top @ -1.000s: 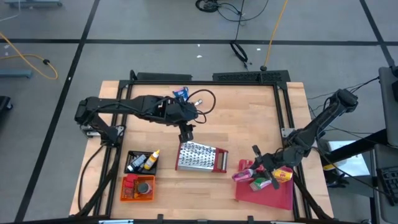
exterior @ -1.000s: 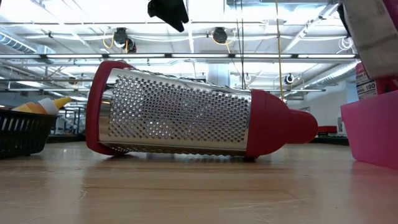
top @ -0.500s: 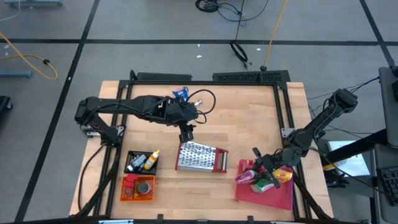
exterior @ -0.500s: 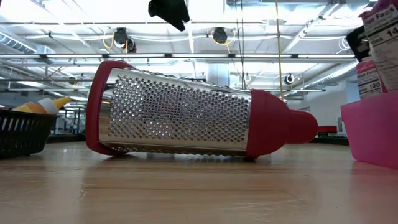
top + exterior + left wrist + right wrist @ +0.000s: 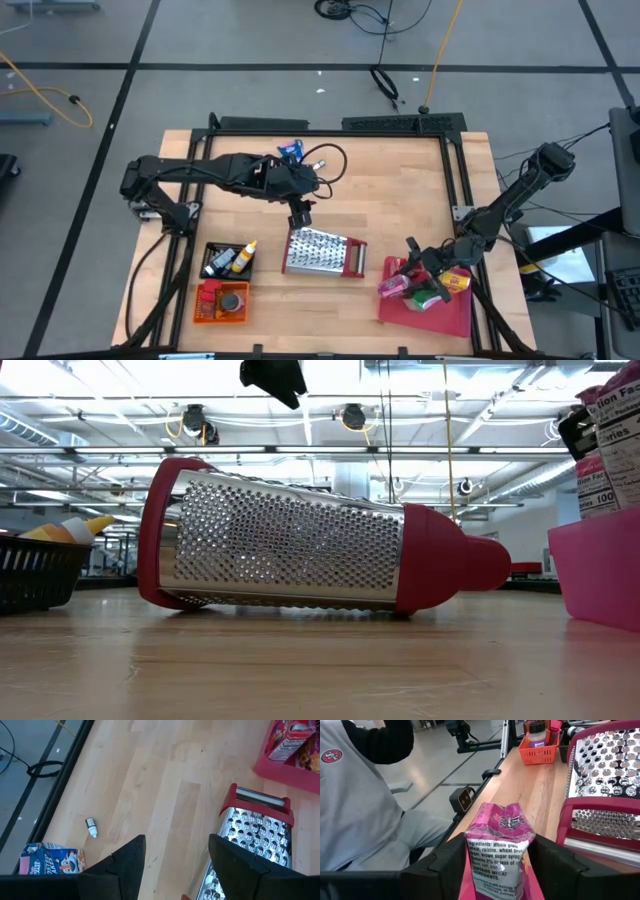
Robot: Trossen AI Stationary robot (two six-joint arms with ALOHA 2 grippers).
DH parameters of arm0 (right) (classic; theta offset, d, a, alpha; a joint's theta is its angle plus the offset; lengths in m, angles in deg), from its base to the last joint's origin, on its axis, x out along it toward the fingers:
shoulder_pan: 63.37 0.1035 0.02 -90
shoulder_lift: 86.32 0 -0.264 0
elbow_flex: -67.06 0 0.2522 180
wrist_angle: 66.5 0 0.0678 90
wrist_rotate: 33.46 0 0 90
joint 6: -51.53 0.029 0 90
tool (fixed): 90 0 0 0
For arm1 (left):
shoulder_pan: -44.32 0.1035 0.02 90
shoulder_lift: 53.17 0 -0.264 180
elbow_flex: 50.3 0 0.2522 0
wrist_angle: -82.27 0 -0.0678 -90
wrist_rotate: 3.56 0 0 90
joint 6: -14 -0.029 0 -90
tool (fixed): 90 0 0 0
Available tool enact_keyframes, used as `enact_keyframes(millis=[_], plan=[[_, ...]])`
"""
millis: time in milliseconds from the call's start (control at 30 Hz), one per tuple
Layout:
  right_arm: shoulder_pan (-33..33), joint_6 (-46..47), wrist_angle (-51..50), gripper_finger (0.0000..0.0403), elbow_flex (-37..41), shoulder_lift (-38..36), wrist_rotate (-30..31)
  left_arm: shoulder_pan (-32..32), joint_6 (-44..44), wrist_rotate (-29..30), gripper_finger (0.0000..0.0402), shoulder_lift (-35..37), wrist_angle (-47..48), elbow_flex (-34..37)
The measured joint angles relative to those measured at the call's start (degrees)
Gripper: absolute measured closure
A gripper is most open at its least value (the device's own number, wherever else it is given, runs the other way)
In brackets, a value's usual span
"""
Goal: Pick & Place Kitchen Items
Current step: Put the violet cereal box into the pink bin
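Since the earlier frames, the pink-purple packet has been lowered into the red tray by the right tool; the left arm and all other items are unchanged.

- Right tool: half open around the pink-purple packet, letting it go, one dark finger on each side of it. The packet stands upright in the tray at its left side, crimped top up, its ingredients panel turned to the wrist camera. In the low view the packet is seen behind the pink tray wall, its upper part showing over it.
- Left tool: held above the wooden surface, just behind the grater, fingers spread with nothing between them.
- Grater: steel, red-ended, lying on its side at mid-surface, just left of the tray.
- Tray contents: a green item and a yellow box beside the packet.
- Black basket: small bottles, one with a yellow tip.
- Orange basket: a dark round jar and red items.
- Blue cereal box: at the far edge of the surface, with a tiny bottle lying near it.
- Person in a grey shirt: seated beside the surface, in the right wrist view.
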Motion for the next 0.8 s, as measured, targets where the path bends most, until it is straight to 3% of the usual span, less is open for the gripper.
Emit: enact_keyframes(millis=[800], plan=[[-0.3, -0.1, -1.8, 0.0199, 0.0, -1.8, 0.2, 0.0, 0.0, 0.0, 0.0181, 0.0, 0.0, 0.0]])
